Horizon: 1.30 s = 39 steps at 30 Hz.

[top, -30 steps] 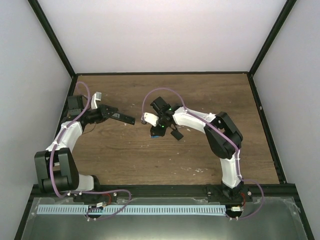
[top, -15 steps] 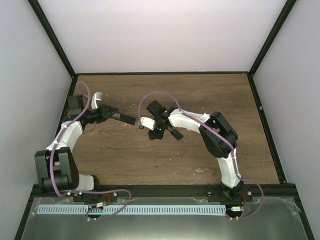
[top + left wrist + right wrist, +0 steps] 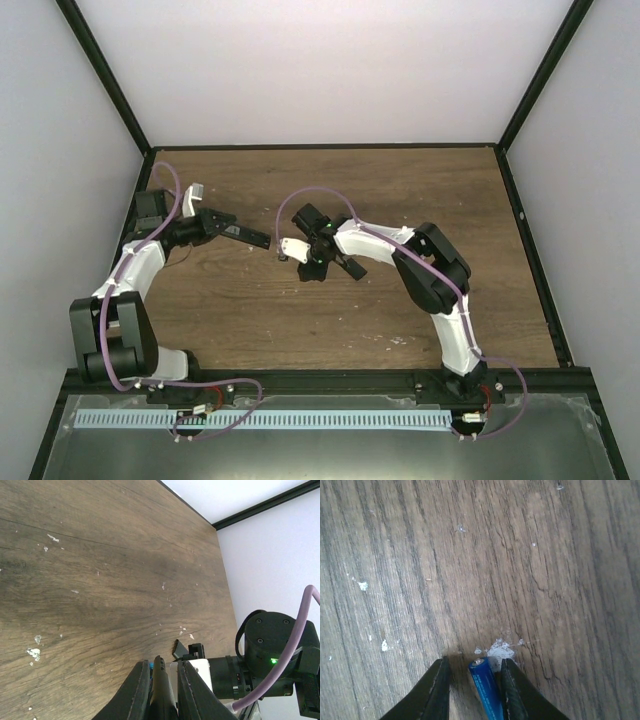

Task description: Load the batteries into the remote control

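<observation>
While the left end effector (image 3: pixel 161 669) pinches the remote control (image 3: pixel 250 238), the right end effector (image 3: pixel 476 672), apart around a battery (image 3: pixel 487 690), should centre first.

top external: sitting high up behind the arm bases, looking down and forward, taking in the whole table (image 3: pixel 300 325) and both arms from far off.
left wrist: riding well up, looking at a slant across the wood toward the wall at the upper right of the frame, with the left fingers (image 3: pixel 137 692) poking in at bottom centre, pinching the remote control (image 3: pixel 161 690).
right wrist: pointing almost straight down, hovering super close to the wood, with the right fingers (image 3: pixel 437 695) at the bottom edge flanking a battery (image 3: pixel 485 687).
shared: the left wrist view is catching the right arm (image 3: pixel 270 642) at lower right, and the top view is covering the same table both wrists see.
</observation>
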Motion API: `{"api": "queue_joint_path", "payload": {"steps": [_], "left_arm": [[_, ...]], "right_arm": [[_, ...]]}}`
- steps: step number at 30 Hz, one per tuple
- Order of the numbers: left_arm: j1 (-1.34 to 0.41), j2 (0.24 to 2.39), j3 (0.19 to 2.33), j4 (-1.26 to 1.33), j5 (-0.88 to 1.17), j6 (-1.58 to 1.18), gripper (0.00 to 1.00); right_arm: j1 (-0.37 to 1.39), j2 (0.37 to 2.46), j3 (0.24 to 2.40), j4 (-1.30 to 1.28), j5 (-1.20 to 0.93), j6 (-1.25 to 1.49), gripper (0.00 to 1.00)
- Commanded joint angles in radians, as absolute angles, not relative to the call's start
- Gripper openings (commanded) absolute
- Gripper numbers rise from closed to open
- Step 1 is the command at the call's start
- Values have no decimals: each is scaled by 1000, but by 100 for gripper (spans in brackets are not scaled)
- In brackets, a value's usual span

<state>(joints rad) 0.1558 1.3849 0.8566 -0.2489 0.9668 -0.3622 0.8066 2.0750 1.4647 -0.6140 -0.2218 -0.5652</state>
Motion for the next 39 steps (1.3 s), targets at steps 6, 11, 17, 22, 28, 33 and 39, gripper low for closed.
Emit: {"api": "queue_joint_path", "payload": {"steps": [6,11,17,22,28,33,39], "left_arm": [[163,1400,893,-242,980,-346,0],[163,1399,893,-242,978,-345,0],[163,1396,894,-245,977,-345,0],[164,1393,891,-248,975,-342,0],[163,1377,847,-201,976,-374,0],[164,1370,792,-107,1005,-438,0],[161,1368,754,7,1100,-508,0]], "right_arm": [[813,2102,1500,-633,-212,-586,19],[813,2101,1496,-635,-205,-589,15],[813,2093,1494,-635,-191,-582,9],[811,2083,1496,-638,-191,-559,4],[777,1986,1461,-596,-295,-479,2],[754,1880,1415,-553,-345,-405,1],[723,1700,1373,-453,-446,-298,1]]}}
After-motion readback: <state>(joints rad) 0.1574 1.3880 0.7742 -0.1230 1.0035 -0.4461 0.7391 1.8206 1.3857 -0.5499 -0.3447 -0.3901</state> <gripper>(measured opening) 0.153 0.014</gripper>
